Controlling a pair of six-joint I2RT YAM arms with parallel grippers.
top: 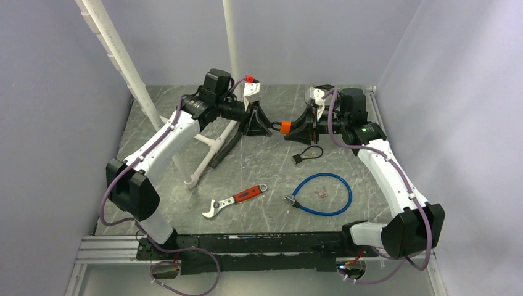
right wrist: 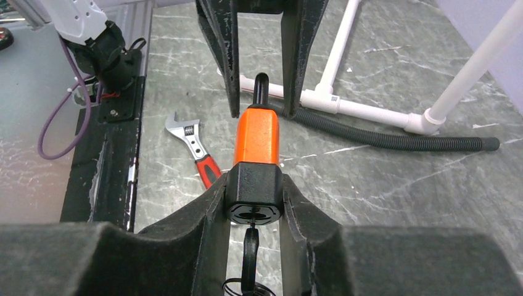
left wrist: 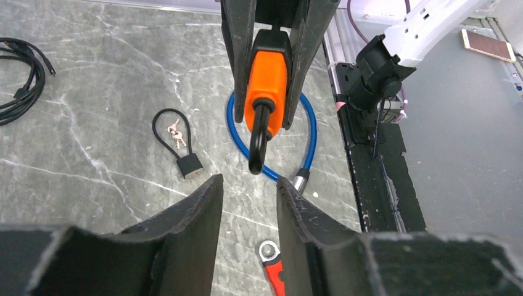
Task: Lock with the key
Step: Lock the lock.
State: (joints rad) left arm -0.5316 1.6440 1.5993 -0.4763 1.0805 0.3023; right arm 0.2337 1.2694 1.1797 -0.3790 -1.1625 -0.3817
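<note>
Padlock (right wrist: 256, 139), orange, is held above the worktop (top: 259, 169) at its far middle, the black end pinched between the right fingers (right wrist: 197, 216). A key (right wrist: 250, 246) sits in that end (a ring dangles from its head). The left fingers (left wrist: 197, 209) are spread and empty, facing the shackle (left wrist: 259, 132) without touching it. A wrench (top: 234, 198) and a blue cable (top: 324, 194) lie nearer the bases.

The top external camera looks down and forward from above and behind the rig over the whole table (top: 271, 161), while the two wrist cameras face each other at close range, both taking in the orange padlock (left wrist: 266, 80) and the red-handled wrench (right wrist: 198, 151).
</note>
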